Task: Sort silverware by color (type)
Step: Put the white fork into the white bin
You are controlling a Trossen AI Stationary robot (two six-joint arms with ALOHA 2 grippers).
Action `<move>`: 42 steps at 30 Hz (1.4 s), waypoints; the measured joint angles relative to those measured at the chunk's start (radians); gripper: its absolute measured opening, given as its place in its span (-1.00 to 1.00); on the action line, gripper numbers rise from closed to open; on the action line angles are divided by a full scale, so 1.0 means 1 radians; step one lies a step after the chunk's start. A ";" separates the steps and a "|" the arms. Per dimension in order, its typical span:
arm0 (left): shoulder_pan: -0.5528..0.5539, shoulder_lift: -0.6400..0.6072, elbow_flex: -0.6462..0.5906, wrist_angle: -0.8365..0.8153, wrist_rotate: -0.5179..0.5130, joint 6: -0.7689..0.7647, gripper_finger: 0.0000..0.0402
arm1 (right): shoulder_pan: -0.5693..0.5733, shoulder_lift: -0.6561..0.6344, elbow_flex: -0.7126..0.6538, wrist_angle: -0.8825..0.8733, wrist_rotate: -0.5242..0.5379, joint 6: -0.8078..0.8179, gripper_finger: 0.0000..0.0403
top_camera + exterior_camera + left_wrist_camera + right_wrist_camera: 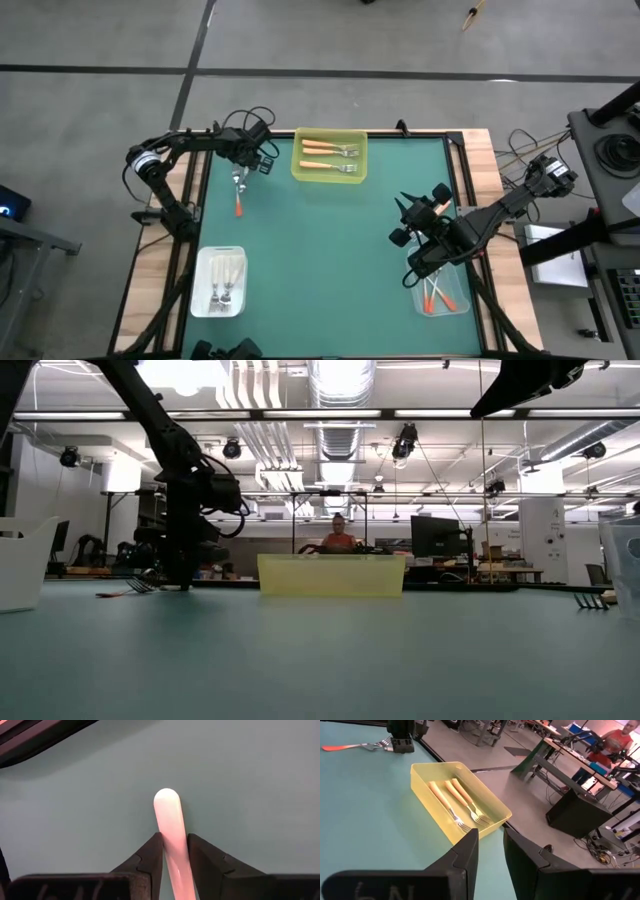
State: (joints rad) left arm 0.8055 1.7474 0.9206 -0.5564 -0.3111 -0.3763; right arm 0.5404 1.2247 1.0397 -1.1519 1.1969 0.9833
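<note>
Left gripper (174, 854) around the whitish plastic handle of a metal-tined fork (238, 194), jaws narrow and standing on both sides of the handle, rounded handle end sticking out past the fingertips (152, 851). Fork lying flat on the green table (320, 240), just beside the shallow yellow rectangular tray (329, 157), on the tray's left-arm side. Yellow tray holding three forks with light orange handles (451, 800), lying roughly parallel.

Right gripper (490, 847) hovering well away from the yellow tray toward the right arm's side of the table, jaws standing slightly apart with nothing visible between them. Sitting near that gripper, further from the yellow tray, a clear plastic container (440, 290) holding forks with red-orange handles (434, 292).

Resting well apart from the yellow tray, at the near corner on the left arm's side, a white rectangular bin (218, 281) containing forks with white handles (226, 276).

Showing beyond the table and behind the yellow tray in the low view, a person in an orange top (339, 535) sitting among desks and monitors.
</note>
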 joint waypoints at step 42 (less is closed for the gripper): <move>-0.104 -0.108 -0.002 -0.053 0.037 0.035 -1.00 | 0.000 0.000 0.000 -0.014 -0.023 0.004 -0.59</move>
State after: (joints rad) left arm 0.7017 1.6393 0.9188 -0.6099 -0.2737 -0.3411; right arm 0.5404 1.2243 1.0393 -1.1660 1.1740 0.9872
